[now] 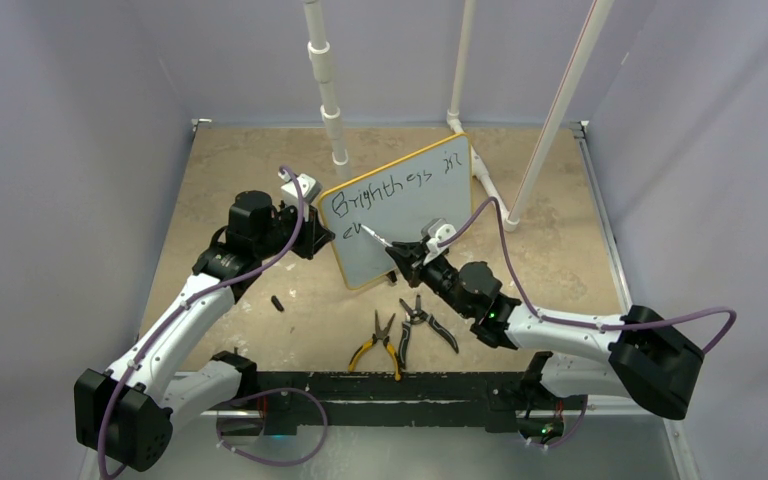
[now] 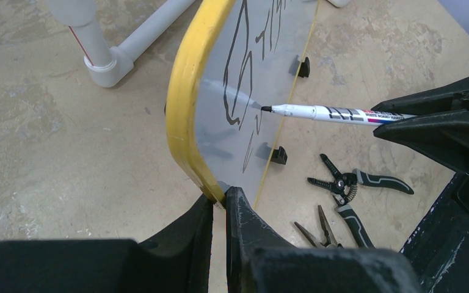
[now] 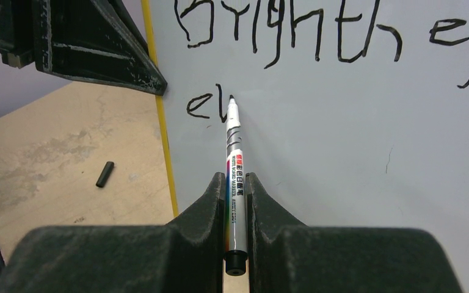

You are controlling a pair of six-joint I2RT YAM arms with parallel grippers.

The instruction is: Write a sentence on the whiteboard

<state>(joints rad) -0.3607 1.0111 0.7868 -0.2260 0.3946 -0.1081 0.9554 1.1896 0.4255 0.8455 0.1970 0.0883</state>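
Observation:
The whiteboard with its yellow rim stands tilted in mid-table. My left gripper is shut on the rim at the board's left edge. The sentence reads "Brightness in" on the top line. A second line below begins with "e" and one more stroke. My right gripper is shut on a white board marker. Its black tip touches the board just right of that last stroke.
Yellow-handled pliers and black wire strippers lie on the table in front of the board. A small black marker cap lies to the left. White PVC pipes rise behind the board, inside grey walls.

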